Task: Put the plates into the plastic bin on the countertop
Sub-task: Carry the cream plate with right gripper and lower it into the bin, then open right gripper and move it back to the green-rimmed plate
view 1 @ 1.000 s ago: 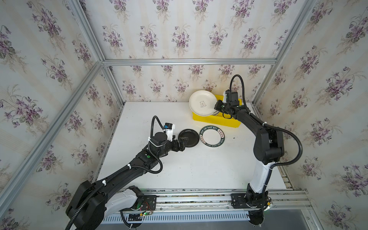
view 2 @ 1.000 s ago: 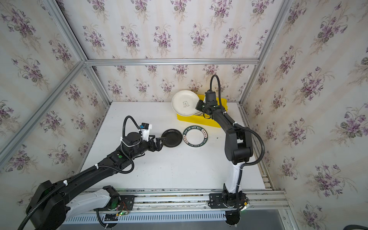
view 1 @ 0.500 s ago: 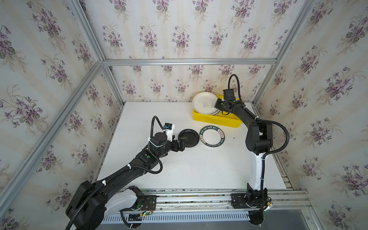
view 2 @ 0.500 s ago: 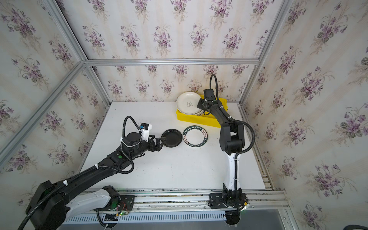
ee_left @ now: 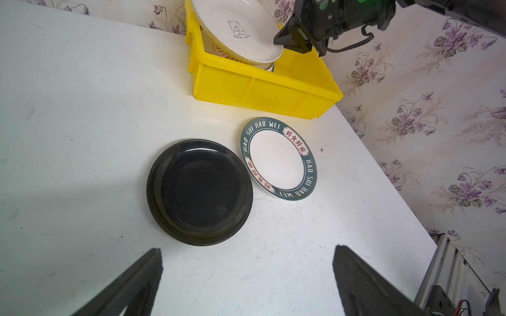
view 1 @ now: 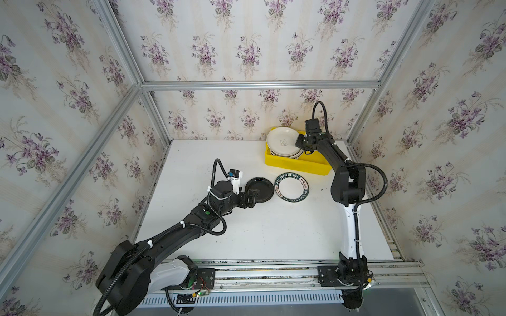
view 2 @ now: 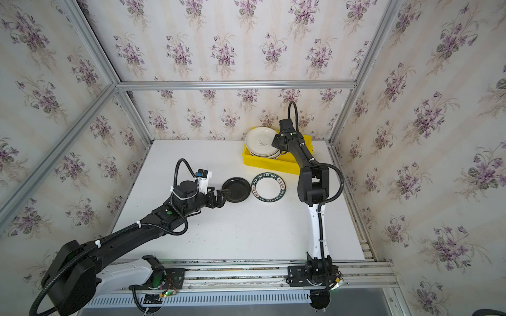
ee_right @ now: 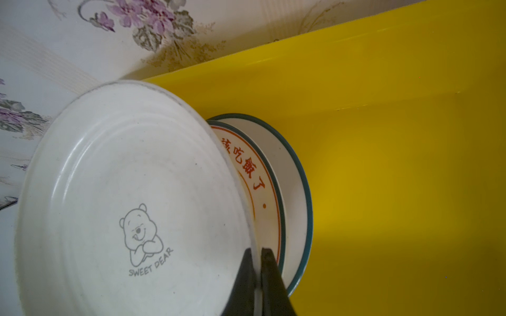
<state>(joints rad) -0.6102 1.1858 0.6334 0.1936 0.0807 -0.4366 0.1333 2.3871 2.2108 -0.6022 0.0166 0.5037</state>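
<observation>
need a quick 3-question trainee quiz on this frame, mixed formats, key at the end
1. True or false: the right gripper is shut on the rim of the bear plate.
2. Which plates lie on the countertop outside the yellow bin?
A) the black plate and the lettered-rim plate
B) only an orange plate
C) none
3. Fill in: the left gripper, facing the black plate, has its jaws ____.

Key: 1 true; 2 A; 3 open.
</observation>
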